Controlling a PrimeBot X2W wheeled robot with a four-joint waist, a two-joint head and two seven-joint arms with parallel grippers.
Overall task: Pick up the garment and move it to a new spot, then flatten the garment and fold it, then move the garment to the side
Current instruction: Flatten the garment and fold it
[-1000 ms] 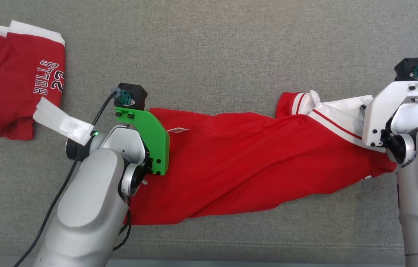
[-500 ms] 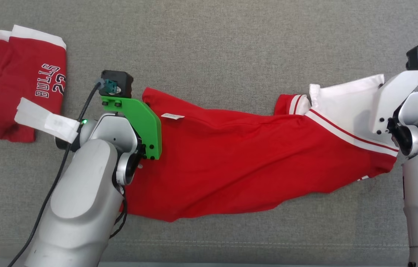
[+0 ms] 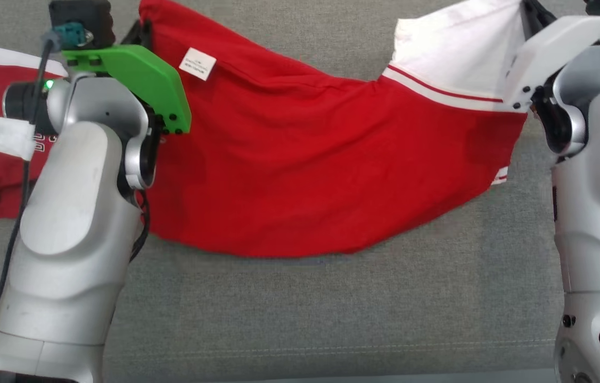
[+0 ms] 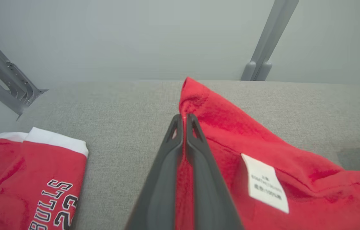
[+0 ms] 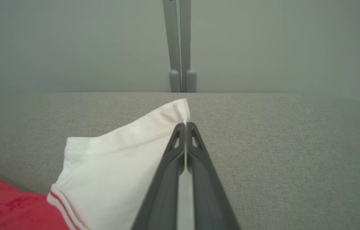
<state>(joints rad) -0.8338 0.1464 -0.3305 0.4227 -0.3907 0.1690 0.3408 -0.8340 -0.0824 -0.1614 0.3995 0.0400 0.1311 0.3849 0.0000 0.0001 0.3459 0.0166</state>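
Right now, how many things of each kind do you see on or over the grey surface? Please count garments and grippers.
Garments: 2 (red garment, held up; folded Bulls garment, lying flat)
Grippers: 2 (left gripper, right gripper, both shut on the red garment)
Total: 4

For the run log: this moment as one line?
stage: pick-up | left fingers: shut on garment, red corner | right fingers: shut on white edge | garment: sagging between

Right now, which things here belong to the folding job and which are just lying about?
Job:
red-and-white garment
left gripper, pinching its red edge
right gripper, pinching its white corner

Lying about:
folded red Bulls garment
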